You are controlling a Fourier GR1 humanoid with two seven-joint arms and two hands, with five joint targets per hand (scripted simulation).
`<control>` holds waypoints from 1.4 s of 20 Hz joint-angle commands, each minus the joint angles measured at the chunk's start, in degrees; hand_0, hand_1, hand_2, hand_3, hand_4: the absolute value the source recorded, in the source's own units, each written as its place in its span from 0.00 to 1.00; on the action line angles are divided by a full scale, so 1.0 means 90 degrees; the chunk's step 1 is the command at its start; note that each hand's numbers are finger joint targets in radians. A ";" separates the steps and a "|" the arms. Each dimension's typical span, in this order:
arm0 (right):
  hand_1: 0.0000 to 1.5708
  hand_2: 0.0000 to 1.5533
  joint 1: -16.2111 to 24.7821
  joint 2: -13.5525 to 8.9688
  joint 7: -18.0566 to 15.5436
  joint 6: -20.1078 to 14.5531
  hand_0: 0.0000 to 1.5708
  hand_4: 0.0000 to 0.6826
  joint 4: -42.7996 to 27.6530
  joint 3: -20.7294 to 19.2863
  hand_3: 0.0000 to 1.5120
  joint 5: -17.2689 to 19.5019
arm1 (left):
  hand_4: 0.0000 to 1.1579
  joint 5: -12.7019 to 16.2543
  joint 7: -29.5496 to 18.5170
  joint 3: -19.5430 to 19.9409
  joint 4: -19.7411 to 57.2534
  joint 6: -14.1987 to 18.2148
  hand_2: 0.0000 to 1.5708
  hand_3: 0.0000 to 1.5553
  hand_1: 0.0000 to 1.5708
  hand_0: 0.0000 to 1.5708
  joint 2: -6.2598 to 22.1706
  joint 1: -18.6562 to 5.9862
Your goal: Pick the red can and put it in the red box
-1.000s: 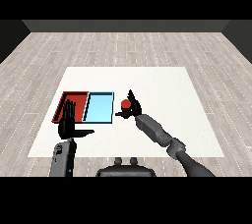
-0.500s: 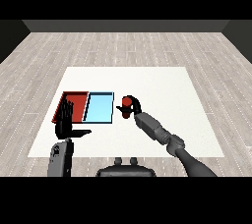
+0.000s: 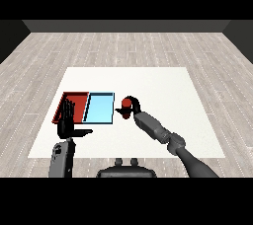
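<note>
1. One red can (image 3: 126, 103) sits in the curled right hand (image 3: 130, 108), just right of the light blue tray (image 3: 99, 108).
2. Two trays lie side by side on the white table (image 3: 163, 91); the red tray (image 3: 78, 96) is the left one.
3. The left hand (image 3: 68, 123) is upright at the red tray's near edge, fingers straight, holding nothing.

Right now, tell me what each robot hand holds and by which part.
The right robot hand curls round the red can, gripping its side. The left robot hand holds nothing, its fingers straight.
</note>
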 commanded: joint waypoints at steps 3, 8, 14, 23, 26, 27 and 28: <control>0.94 0.93 0.0335 0.0023 -0.0523 -0.0558 0.94 0.79 -0.0558 0.0251 0.91 -0.0056 | 0.00 -0.0059 -0.0153 0.0040 0.0211 -0.0028 0.00 0.00 0.00 0.00 0.0058 -0.0112; 0.97 0.93 -0.0242 0.0024 -0.0562 -0.0045 0.97 0.86 -0.0280 -0.0222 0.92 0.0344 | 0.00 -0.0109 -0.0273 -0.0182 0.0042 -0.0172 0.00 0.00 0.00 0.00 -0.0039 0.0135; 0.96 0.94 0.0007 -0.0554 -0.0507 0.0018 0.96 0.81 -0.1128 -0.0521 0.91 0.0865 | 0.00 -0.0304 0.0074 -0.0402 -0.0122 -0.0083 0.00 0.00 0.00 0.00 -0.0033 0.0018; 0.97 0.94 0.0512 -0.1809 -0.0056 -0.0946 0.97 0.83 -0.3595 -0.0412 0.92 0.1587 | 0.00 -0.0540 0.1245 -0.1626 -0.0751 0.0211 0.00 0.00 0.00 0.00 -0.0462 0.0030; 0.96 0.94 0.1049 -0.2367 -0.0013 -0.1257 0.96 0.83 -0.4626 -0.0423 0.93 0.1816 | 0.00 -0.0657 0.1675 -0.2006 -0.0959 0.0435 0.00 0.00 0.00 0.00 -0.0467 -0.0161; 0.96 0.94 0.0734 -0.3007 0.0432 -0.1074 0.96 0.85 -0.5088 -0.0512 0.93 0.1738 | 0.00 -0.0573 0.1595 -0.1834 -0.0680 0.0305 0.00 0.00 0.00 0.00 -0.0468 -0.0286; 0.95 0.94 0.1106 -0.2866 0.0281 -0.1472 0.95 0.85 -0.5396 -0.0429 0.93 0.1950 | 0.00 -0.0742 0.1934 -0.2115 -0.1069 0.0462 0.00 0.00 0.00 0.00 -0.0469 -0.0117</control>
